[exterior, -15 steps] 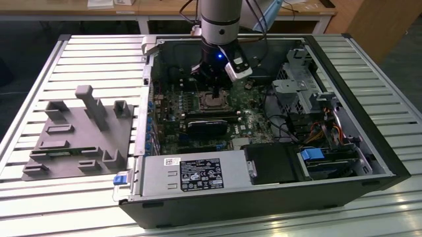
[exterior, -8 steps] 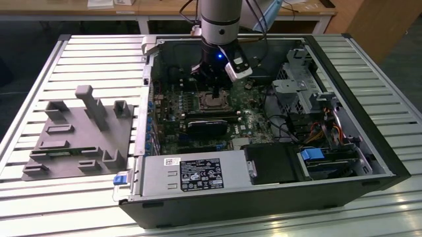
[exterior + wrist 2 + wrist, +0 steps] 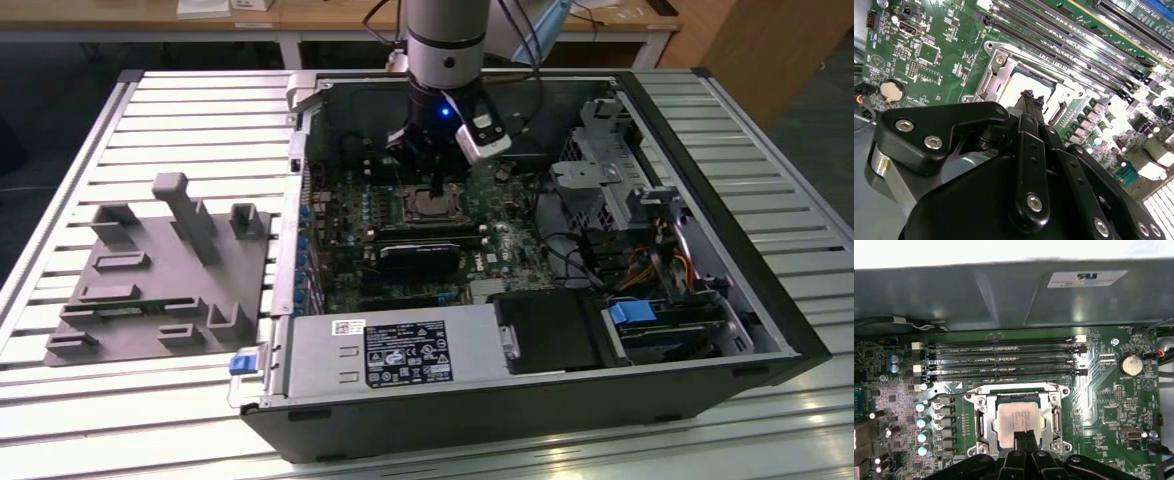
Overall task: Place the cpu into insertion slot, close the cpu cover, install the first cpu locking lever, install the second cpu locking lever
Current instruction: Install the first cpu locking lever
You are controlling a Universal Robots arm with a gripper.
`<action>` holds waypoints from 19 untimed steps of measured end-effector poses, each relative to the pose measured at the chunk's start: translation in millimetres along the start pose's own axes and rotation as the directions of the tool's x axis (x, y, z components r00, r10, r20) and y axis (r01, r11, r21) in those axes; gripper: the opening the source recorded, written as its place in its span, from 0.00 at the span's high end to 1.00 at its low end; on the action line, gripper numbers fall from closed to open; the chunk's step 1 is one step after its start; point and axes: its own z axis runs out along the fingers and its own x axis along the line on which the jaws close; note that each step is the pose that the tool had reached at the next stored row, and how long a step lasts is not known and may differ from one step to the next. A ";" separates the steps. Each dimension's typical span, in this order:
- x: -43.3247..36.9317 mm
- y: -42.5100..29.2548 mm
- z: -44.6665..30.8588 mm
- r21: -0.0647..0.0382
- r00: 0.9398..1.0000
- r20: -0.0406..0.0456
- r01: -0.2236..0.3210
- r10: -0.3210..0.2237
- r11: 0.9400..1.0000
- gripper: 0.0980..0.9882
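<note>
Gripper [image 3: 1024, 436] fingers together, empty, tip over cpu [image 3: 1019, 416] seated in slot [image 3: 406, 207], centre of exterior view. Wrist views show cover [image 3: 980, 415] flat around it. Exterior view adds grey fixture [image 3: 160, 270] at its left.

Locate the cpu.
In the first wrist view the cpu sits in the insertion slot, next to the memory slots, with the gripper right over it.

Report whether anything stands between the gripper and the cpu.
Nothing visible does. In the first wrist view the shut gripper hangs right at the edge of the cpu, whose top lies bare, framed by the cpu cover.
</note>
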 end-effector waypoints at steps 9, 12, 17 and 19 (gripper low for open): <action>-0.4 0.2 -15.0 0.000 1.000 0.000 0.000 0.000 1.000 1.00; 0.7 0.1 -15.1 -0.001 1.000 0.000 0.000 0.000 1.000 1.00; 15.5 -0.9 -15.5 -0.001 1.000 0.007 0.000 0.000 1.000 1.00; 22.1 -1.4 -15.7 -0.001 1.000 0.011 0.000 0.000 1.000 1.00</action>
